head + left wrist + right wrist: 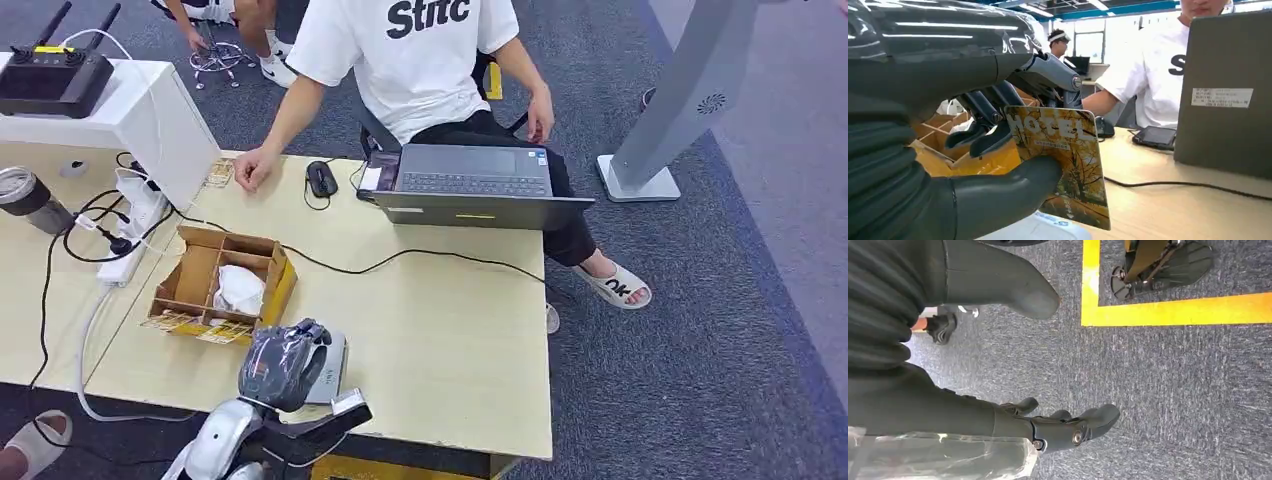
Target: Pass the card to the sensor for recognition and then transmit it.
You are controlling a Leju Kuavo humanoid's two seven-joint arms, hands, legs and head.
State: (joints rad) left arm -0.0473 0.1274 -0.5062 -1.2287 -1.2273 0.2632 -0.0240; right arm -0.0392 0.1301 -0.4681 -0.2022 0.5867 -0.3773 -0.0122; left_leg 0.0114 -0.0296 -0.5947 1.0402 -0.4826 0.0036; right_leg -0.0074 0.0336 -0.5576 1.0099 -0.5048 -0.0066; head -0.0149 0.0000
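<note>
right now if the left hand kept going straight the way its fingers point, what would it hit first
Probably the laptop. The left hand, holding the hotel card, has its fingers aimed past the box's right side, toward the laptop. Depth is unclear, so it may clear the lid.

Our left hand (pixel 973 150) pinches the card (pixel 1063 165) between thumb and fingers just above the sensor (pixel 328 365); our right hand (pixel 1013 390) hangs with fingers loosely apart.

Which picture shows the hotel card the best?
The left wrist view: the card is close up, pinched by the left hand, its HOTEL lettering readable. In the head view the left hand covers it above the sensor. The right wrist view looks at floor.
</note>
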